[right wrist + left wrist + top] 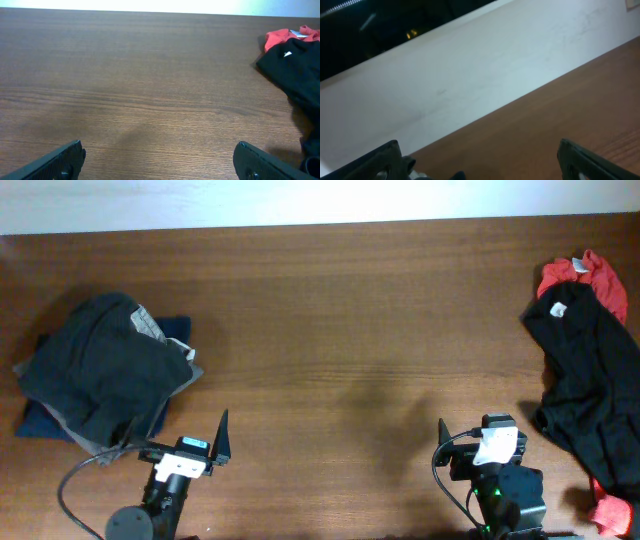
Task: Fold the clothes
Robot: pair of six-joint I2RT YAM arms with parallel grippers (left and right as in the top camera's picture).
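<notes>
A: Jaws?
B: Spread wide, holding nothing; left gripper (480, 159) and right gripper (160, 155) at the table's (340, 330) near edge.
A: What lies where?
B: dark heap (95, 370) at table's left end; black garment (585, 370) overlapping red garment (590, 280) at its right end.

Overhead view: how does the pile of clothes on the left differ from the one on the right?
The left pile is a compact heap; the right pile sprawls in a long strip along the edge of the table. The left pile shows grey and navy layers under its top garment; the right pile shows red at both ends. Both have a dark garment on top.
</notes>
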